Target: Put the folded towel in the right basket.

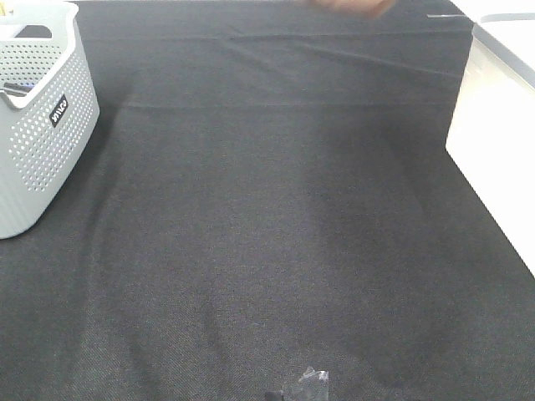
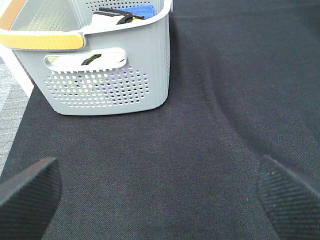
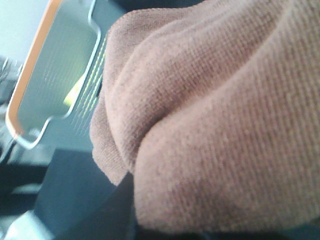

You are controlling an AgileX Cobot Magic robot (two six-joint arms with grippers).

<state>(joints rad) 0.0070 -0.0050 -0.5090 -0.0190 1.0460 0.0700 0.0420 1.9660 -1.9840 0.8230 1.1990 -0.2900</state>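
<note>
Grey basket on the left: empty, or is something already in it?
Not empty. The left wrist view shows a blue cloth and black-and-white items lying inside the grey basket.

Brn towel (image 3: 210, 115), grey basket (image 2: 105, 95)

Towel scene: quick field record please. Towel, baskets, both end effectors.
towel: brown, bunched, fills the right wrist view
orange-rimmed basket: beside the towel, blurred
grey basket: at the table's left, holds a blue cloth and other items
left end effector: open, empty, above the black cloth
right end effector: hidden behind the towel, grip cannot be told
</note>
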